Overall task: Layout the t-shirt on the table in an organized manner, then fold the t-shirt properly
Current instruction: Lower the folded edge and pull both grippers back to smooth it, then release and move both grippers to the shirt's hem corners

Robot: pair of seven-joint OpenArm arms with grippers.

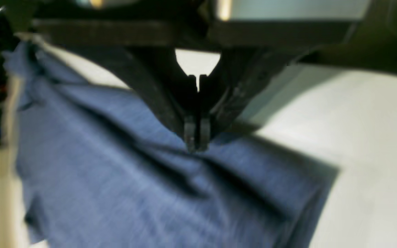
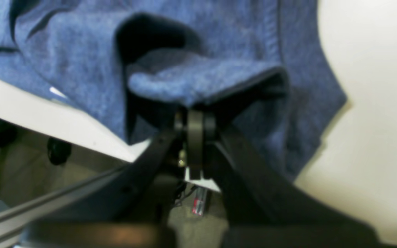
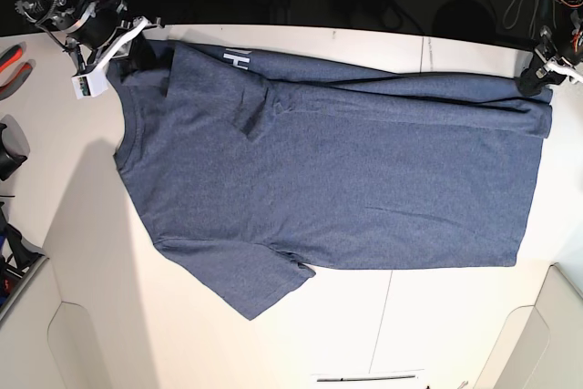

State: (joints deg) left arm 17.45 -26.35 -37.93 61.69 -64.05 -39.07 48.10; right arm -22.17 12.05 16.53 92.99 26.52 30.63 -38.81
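T-shirt (image 3: pixel 346 179): short-sleeved, heathered navy-blue knit with a fine mottled grain; spread broad and mostly flat on the table (image 3: pixel 428 316), collar end toward the right gripper (image 3: pixel 137 54), hem end toward the left gripper (image 3: pixel 531 79). The far long edge is folded over onto the body, forming a ridge between the two claws. One sleeve juts from the near edge, well apart from both claws.

Lettering: white block capitals (image 3: pixel 239 59) on the turned-over strip just beside the right gripper; only a fragment shows, not readable as a word.

Table: smooth, off-white, matte, with a thin dark seam (image 3: pixel 381 316) on the near side.

Left gripper (image 1: pixel 197 146): black, jaws pressed together, pinching a raised pucker of the t-shirt (image 1: pixel 150 189); creases radiate from the tips.

Right gripper (image 2: pixel 195 117): black, jaws closed on a stitched, rolled edge of the t-shirt (image 2: pixel 191 79), at the table (image 2: pixel 374 103) rim.

Red-handled tool (image 3: pixel 11 66): beside the right gripper, on the table edge.
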